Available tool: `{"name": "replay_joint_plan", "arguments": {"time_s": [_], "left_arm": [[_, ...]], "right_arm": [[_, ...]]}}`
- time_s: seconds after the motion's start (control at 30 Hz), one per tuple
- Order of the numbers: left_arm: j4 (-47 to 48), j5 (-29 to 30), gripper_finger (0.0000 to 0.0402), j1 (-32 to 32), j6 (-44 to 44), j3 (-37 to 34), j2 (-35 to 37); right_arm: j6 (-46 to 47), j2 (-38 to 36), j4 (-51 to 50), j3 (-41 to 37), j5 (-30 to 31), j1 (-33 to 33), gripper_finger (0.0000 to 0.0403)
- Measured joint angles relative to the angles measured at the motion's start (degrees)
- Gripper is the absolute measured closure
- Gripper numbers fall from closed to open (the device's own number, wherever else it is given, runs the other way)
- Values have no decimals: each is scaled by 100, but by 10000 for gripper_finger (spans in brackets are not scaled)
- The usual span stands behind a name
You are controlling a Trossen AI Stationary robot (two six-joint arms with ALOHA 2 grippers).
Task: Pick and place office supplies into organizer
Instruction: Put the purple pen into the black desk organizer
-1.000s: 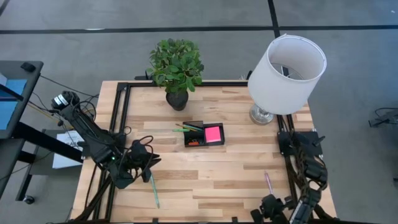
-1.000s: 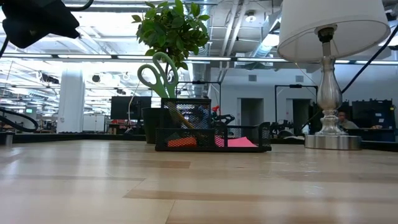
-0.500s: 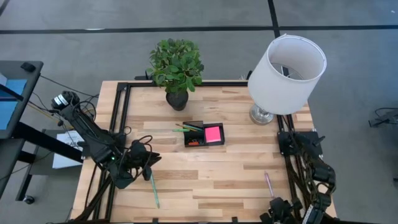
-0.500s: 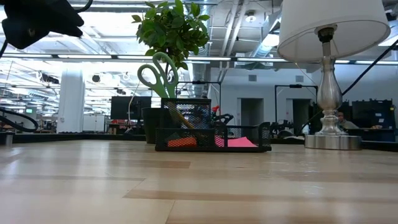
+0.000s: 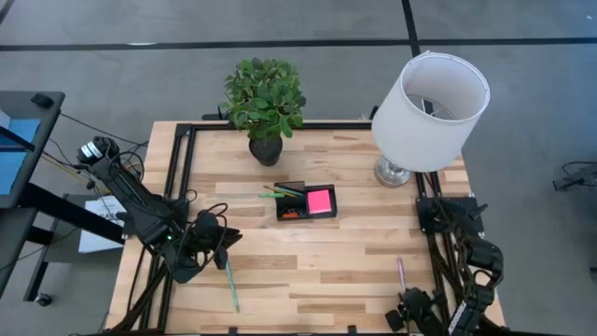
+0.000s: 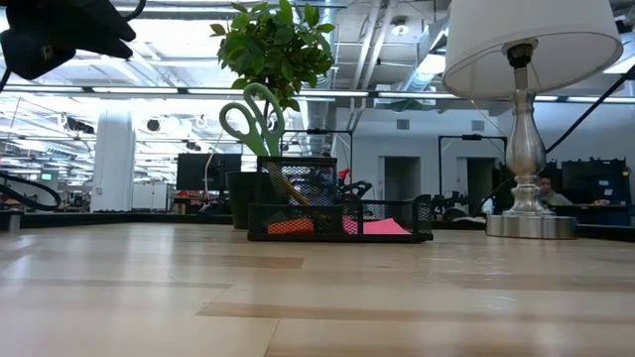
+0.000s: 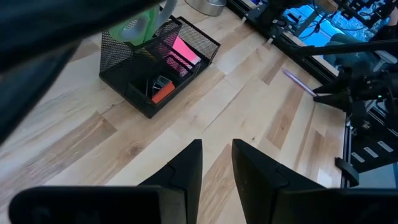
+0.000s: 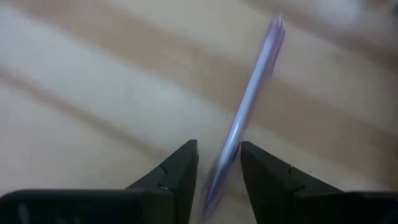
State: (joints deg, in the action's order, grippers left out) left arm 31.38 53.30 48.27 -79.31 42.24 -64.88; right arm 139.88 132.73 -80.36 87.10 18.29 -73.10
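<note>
Purple pen (image 8: 245,118) blurred, its near end hidden between right pincer (image 8: 217,171) fingers, organizer (image 5: 306,202) contents too small

Black mesh organizer (image 5: 306,203) sits mid-counter, a bit toward the far edge: pink sticky pad (image 5: 320,200) flat in its right compartment, green-handled scissors (image 6: 250,119) upright in the left one with pens (image 5: 280,192) leaning out leftward, small red bit (image 7: 161,93) low inside. Teal pen (image 5: 230,284) lies flat near the near-left corner. Pink-purple pen (image 5: 401,275) lies flat near the near-right corner, well apart from the organizer.
</note>
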Motion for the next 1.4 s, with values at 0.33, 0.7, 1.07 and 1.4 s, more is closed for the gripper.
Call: {"name": "replay_joint_plan", "arguments": {"time_s": [0.33, 0.7, 1.07, 1.4], "left_arm": [[15, 4, 322, 0, 2, 0, 0], [18, 12, 322, 0, 218, 0, -2], [0, 352, 322, -2, 153, 0, -2], [-2, 447, 322, -4, 93, 0, -2]], "right_arm": [[81, 12, -278, -812, 34, 393, 281], [111, 86, -260, -1387, 208, 453, 376], [-178, 78, -478, -945, 479, 765, 382], [-1566, -420, -82, -721, 3046, 1559, 399]]}}
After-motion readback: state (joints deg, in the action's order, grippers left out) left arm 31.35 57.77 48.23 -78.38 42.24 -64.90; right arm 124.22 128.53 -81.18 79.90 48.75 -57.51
